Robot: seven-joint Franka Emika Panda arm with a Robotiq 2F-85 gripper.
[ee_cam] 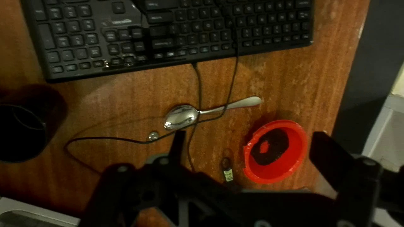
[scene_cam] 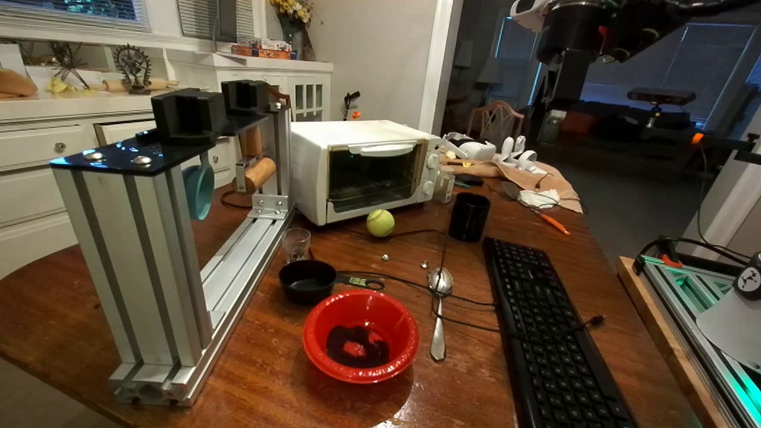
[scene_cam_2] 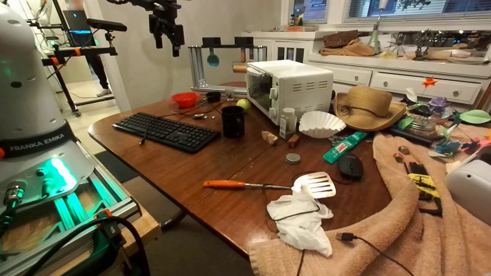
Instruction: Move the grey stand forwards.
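The grey stand (scene_cam: 137, 255), a frame of ribbed aluminium beams, stands upright on the wooden table in an exterior view. Black blocks (scene_cam: 187, 113) sit on its dark top plate, and a teal cup (scene_cam: 199, 185) hangs under it. The stand also shows at the back in an exterior view (scene_cam_2: 197, 69), partly hidden by the toaster oven. My gripper (scene_cam_2: 167, 42) is high above the table, apart from the stand. In the wrist view its fingers (ee_cam: 249, 137) are wide apart with nothing between them; the stand is not clearly visible there.
A white toaster oven (scene_cam: 371, 172) stands beside the stand. A red bowl (scene_cam: 361, 336), black measuring cup (scene_cam: 308, 282), small glass (scene_cam: 296, 245) and tennis ball (scene_cam: 380, 223) lie near it. A black mug (scene_cam: 469, 217), spoon (scene_cam: 439, 321), cables and keyboard (scene_cam: 553, 321) are further off.
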